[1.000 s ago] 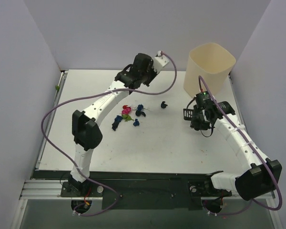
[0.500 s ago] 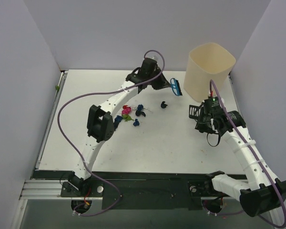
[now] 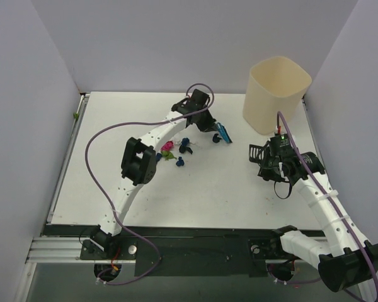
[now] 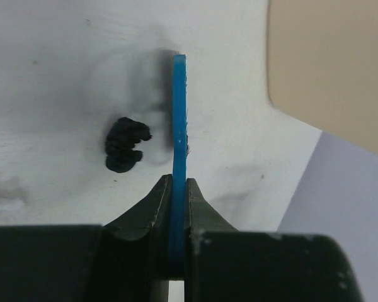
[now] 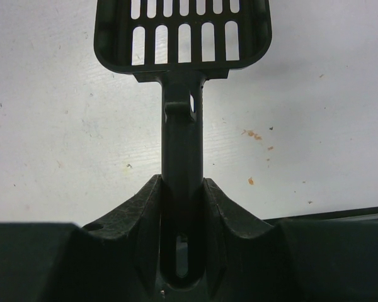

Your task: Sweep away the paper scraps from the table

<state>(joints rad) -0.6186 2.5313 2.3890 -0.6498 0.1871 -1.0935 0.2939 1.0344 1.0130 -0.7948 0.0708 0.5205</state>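
– Paper scraps [image 3: 169, 151] left of centre on the flat white bench [image 3: 208, 195]: tiny crumpled wads in pink, green and dark blue, bunched close, some tucked beside the left arm [image 3: 152, 135].

– And that arm's jaws?

– Clamped tight on the blue brush [image 4: 179, 126]. From the wrist it's edge-on, a thin smooth plastic slab with a few dark bristles showing on its right face.

– One scrap sits apart from the bunch, doesn't it?

– Yes, the black scrap [image 4: 125, 145], a knobbly curled lump lying on the bench just beside the brush, on its left. Whether the bristles touch it, I cannot tell.

– Moving right?

– Bare bench, matte, faintly scuffed, then the black scoop [image 5: 183, 38]: a rounded-rectangular head cut with rows of upright slots, on a straight, narrow handle. The right jaws are pinched onto that handle, holding it.

– Is it down on the surface?

– Hard to say. A few small orange specks dot the bench beneath it.

– Farthest right?

– A cream bin [image 3: 277, 94], smooth-walled, rounded-square mouth, standing at the back near the scoop.
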